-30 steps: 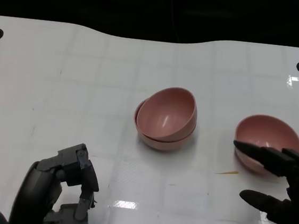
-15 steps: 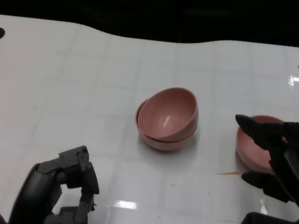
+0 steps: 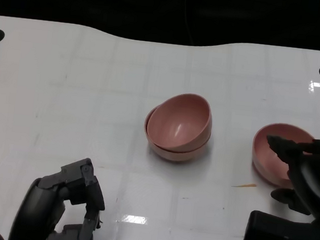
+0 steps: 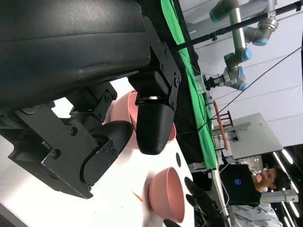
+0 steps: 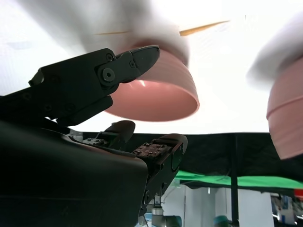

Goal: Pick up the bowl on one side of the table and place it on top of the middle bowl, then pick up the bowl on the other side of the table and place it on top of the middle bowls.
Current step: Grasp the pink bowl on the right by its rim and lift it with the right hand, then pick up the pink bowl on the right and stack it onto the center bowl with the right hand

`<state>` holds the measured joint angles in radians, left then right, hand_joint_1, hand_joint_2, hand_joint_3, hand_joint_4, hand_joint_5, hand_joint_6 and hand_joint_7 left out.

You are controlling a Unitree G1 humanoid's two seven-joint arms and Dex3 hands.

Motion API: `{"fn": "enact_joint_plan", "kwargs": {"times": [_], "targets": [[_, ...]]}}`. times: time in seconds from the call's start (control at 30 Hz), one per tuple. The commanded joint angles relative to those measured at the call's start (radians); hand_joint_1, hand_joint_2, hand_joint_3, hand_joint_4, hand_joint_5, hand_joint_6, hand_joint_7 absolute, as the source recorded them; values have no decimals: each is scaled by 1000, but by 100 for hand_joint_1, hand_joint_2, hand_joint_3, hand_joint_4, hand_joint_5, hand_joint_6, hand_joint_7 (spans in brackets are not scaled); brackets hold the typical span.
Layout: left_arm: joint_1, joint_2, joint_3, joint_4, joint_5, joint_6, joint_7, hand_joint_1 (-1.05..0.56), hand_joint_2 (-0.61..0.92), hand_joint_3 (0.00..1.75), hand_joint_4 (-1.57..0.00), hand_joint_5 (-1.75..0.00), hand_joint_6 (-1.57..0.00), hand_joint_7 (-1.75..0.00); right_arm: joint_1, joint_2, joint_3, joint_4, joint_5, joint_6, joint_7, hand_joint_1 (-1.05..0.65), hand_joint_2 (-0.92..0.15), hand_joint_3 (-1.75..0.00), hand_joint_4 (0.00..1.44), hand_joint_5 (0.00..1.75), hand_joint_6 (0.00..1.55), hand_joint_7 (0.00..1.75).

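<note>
1 bowl [image 3: 180, 122] already sits tilted inside the middle bowl [image 3: 174, 150] at the centre of the white counter [image 3: 95, 79], so the first half of the job looks done. The last bowl [image 3: 271, 152] rests on the counter to the right, not yet lifted. The right hand [image 3: 306, 170] reaches over its near rim, fingers [image 5: 128, 59] spread around it but not visibly clamped. The left hand [image 3: 74, 202] waits near the counter's front edge, fingers curled in, holding nothing.
</note>
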<state>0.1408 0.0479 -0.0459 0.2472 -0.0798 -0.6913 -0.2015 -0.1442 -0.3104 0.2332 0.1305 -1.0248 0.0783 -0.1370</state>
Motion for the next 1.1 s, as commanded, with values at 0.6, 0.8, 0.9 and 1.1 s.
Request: {"fn": "enact_joint_plan", "kwargs": {"times": [0.6, 0.8, 0.9, 1.1], "targets": [[13, 0, -8, -24, 2, -5, -8, -2, 44, 136, -90, -175, -74, -167, -237, -42, 141, 452, 98, -161, -235, -17, -87, -1, 93, 156, 130, 7], [9, 0, -9, -16, 5, -15, -8, -1, 45, 137, -90, -175, -76, -164, -257, -39, 139, 443, 83, -232, -473, -14, -83, -3, 94, 174, 95, 124], [5, -1, -8, -7, 10, -19, -6, -1, 45, 137, -91, -175, -76, -164, -269, -43, 146, 405, 65, -260, -556, -11, -82, -4, 97, 175, 78, 166], [9, -4, -10, -17, 9, -2, -5, 0, 45, 137, -91, -175, -77, -163, -287, -38, 139, 304, 82, -328, -590, -15, -27, -129, 101, 175, 76, 175]]}}
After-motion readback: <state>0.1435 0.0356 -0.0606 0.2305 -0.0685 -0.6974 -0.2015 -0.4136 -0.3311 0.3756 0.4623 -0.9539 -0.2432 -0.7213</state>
